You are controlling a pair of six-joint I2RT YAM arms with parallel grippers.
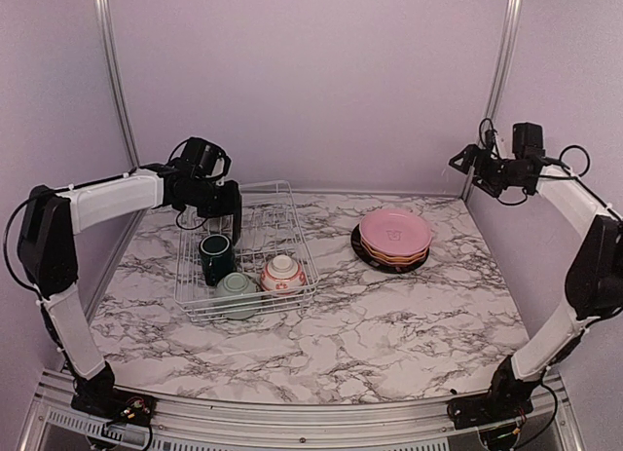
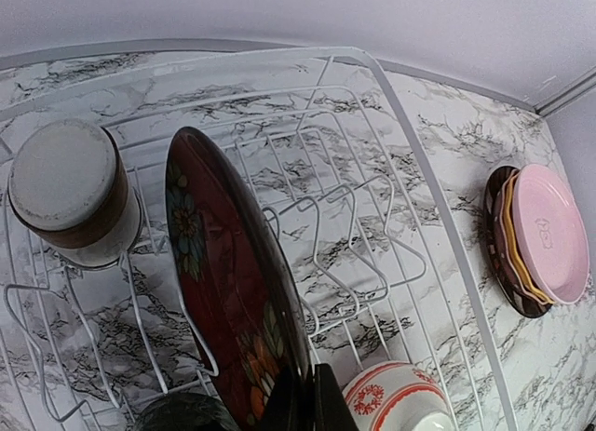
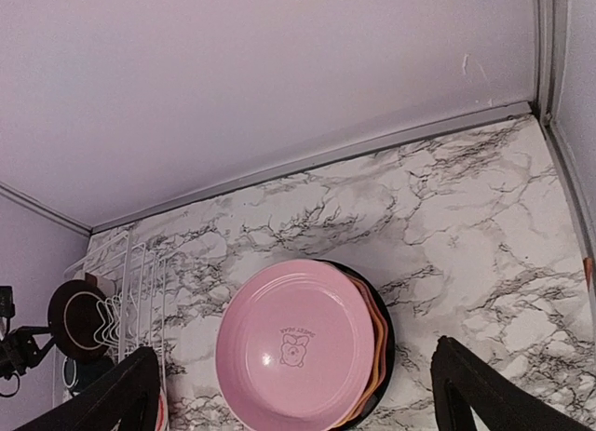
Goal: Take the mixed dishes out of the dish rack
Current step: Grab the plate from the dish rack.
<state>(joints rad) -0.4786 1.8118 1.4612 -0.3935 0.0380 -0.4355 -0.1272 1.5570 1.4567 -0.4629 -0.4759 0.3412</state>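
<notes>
Left claw pinching glossy round floral red plate, right claw spread, white wire rack

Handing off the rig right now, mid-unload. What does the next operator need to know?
Left gripper: shut on the rim of the floral red plate, which stands upright in the dish rack.
Right gripper: open, empty, raised above the plate stack.
Done: several plates stacked on the table right of the rack, pink plate on top.
Left: the floral red plate, dark green mug, pale green bowl, floral bowl and white-and-brown cup, all in the rack.
</notes>
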